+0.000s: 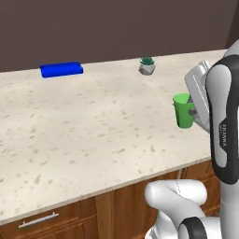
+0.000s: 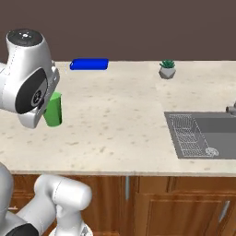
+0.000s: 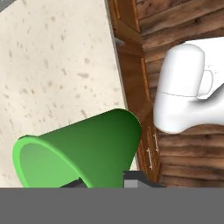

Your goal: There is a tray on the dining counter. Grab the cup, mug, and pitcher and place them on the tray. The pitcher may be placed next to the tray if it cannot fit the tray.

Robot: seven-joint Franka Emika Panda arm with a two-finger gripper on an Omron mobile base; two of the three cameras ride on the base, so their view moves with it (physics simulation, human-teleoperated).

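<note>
Gripper: (image 1: 192, 112) closed on the cup's wall near the rim; a dark finger tip (image 3: 135, 178) rises beside the green wall in the hand view
Cup: (image 1: 184, 111) bright green tapered tumbler, upright in both base views, held at the hand above the front right part of the counter as the left base view frames it; whether its base touches the stone I cannot tell
Cup, right base view: (image 2: 53, 109) partly behind the arm's white wrist, left side of frame
Cup, hand view: (image 3: 83, 151) seen lying across the frame, open mouth to the lower left, base to the upper right; inside looks empty
Tray: (image 1: 61, 69) flat bright blue rectangle with rounded corners at the far edge of the counter, well apart from the cup; nothing on it
Dining counter: (image 1: 84, 126) broad beige speckled stone top, wooden cabinet fronts below its near edge
Plant: (image 1: 147, 66) small green plant in a grey faceted pot, near the far edge, between tray and cup as seen from the left
Sink: (image 2: 207, 136) grey basin set in the counter at the right, with a wire rack (image 2: 189, 133) in its left half
Mug, pitcher: cannot place from these pictures
</note>
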